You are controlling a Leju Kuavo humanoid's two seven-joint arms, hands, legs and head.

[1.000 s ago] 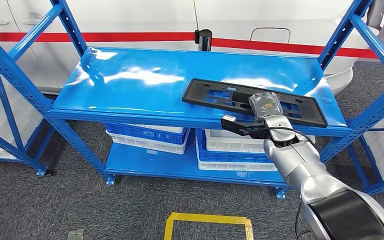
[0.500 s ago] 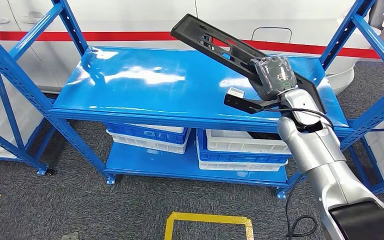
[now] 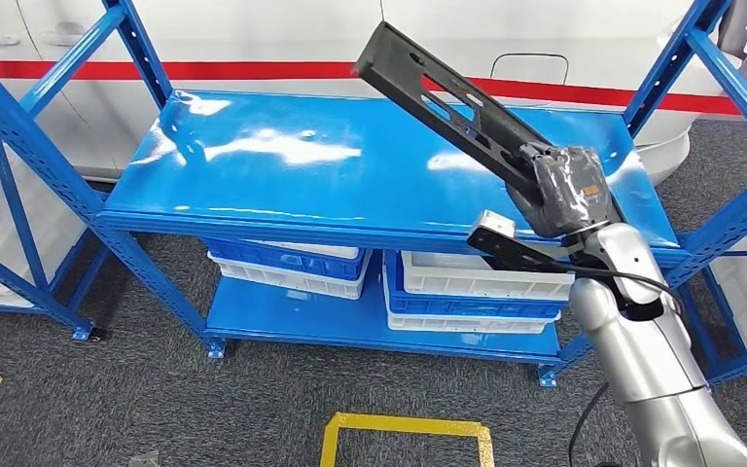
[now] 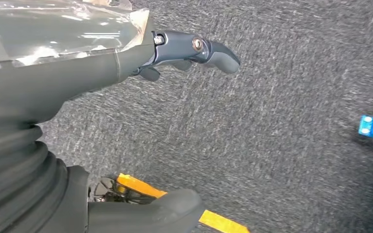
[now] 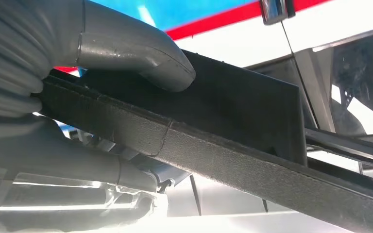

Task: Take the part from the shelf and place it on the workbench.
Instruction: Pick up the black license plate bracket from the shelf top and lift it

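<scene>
Blue shelf rack before a white car body with red stripe; long black part lifted off it.

Right hand clamps the part near its middle, thumb pressed on its flat face, fingers underneath; part tilts up and away, clear of the top shelf. Blue upright post stands close beside the hand. White and blue bins sit on the lower shelf. Left hand hangs over grey carpet near yellow floor tape, fingers apart, holding nothing.
</scene>
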